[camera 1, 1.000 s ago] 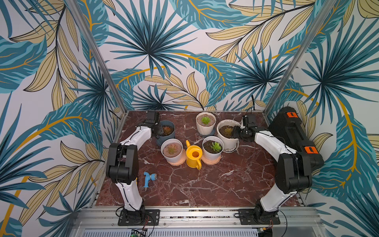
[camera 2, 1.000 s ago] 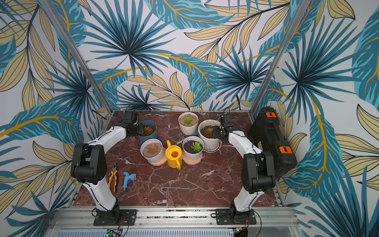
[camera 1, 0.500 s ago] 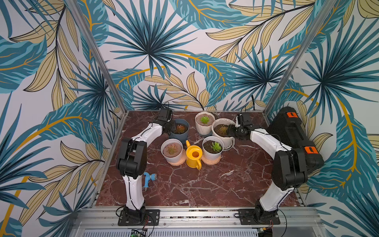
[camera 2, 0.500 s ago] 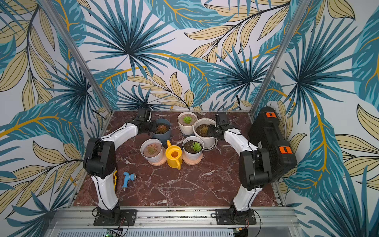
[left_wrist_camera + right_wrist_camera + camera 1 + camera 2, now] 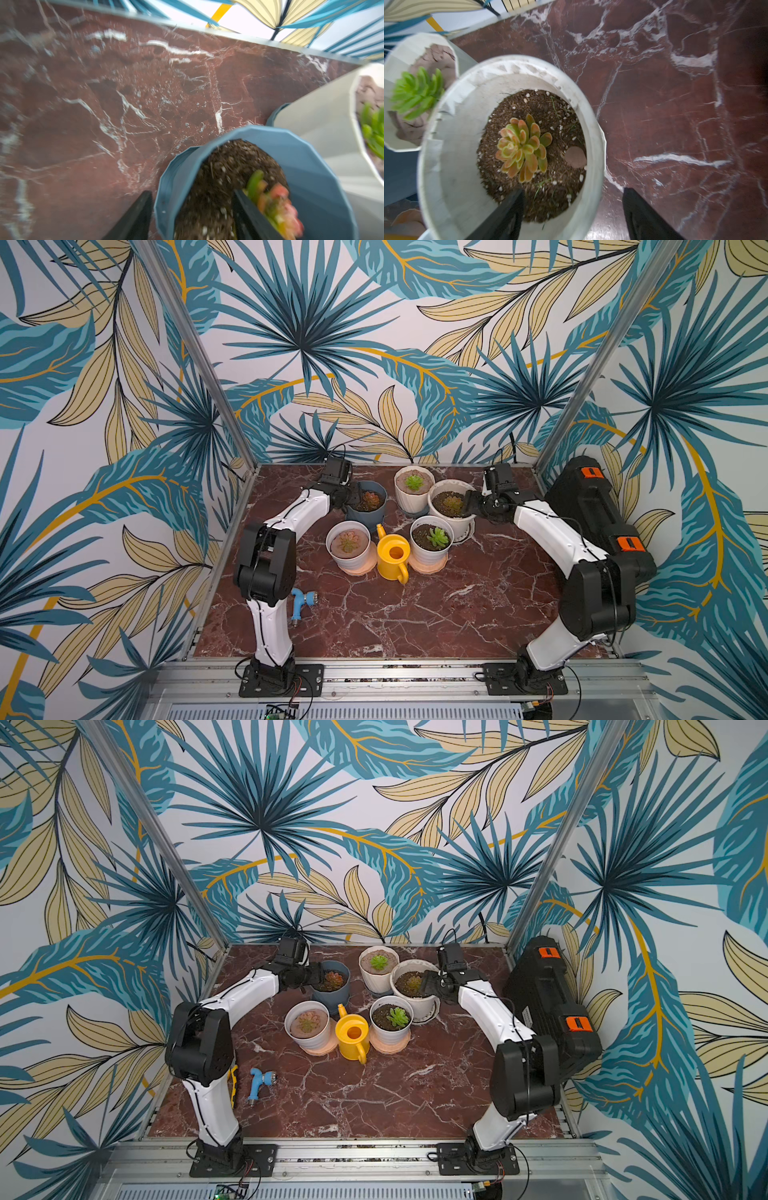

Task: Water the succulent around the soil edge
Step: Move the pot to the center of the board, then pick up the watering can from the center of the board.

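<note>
Robot test cell, leaf-print walls [image 5: 332, 344] (aluminium frame [image 5: 197, 352])

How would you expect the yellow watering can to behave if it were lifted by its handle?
The yellow watering can looks like moulded plastic, so probably stiff and light if empty; its fill level cannot be seen. The handle sits at one side, opposite the spout, so it may tip spout-down.
</note>
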`<state>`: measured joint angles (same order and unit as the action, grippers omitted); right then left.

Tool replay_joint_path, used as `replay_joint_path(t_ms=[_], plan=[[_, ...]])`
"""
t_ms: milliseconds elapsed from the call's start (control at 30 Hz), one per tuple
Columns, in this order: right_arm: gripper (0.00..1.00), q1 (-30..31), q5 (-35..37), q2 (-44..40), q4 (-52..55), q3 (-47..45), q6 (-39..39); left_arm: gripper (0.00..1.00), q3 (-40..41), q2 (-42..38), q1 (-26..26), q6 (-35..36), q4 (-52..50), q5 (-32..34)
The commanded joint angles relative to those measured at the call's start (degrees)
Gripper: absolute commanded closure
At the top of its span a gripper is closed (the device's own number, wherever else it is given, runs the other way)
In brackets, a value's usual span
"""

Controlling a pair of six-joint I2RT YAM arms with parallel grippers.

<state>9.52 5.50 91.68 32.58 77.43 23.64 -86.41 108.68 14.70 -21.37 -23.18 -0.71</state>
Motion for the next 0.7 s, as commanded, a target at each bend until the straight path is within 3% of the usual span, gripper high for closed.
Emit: replay_joint_path(t_ms=[0, 167, 400, 533, 667], plan=[[0.17, 0.7, 2.9, -8.3, 3.8, -1.6, -2.7, 0.26, 3.5, -9.4, -1.1, 2.4, -1.3, 1.3], [0.18, 7.6, 5.6, -21.3, 1.2, -10.0, -5.2, 0.21, 14.1, -24.3, -3.3, 1.0, -2.4, -7.0], [0.22, 23.0, 3.9, -38.3, -18.0, -32.8, -2.6, 0.00, 27.1, -49.5, -3.4, 1.5, -6.2, -15.8], [0.22, 33.8, 7.3, -38.7, -29.4, -41.6, -4.2, 0.00, 30.1, -58.6, -3.4, 5.7, -11.4, -16.8], [0.23, 45.1, 13.6, -36.5, -41.7, -48.6, -5.5, 0.00, 32.0, -62.2, -3.3, 10.8, -15.2, -14.6]])
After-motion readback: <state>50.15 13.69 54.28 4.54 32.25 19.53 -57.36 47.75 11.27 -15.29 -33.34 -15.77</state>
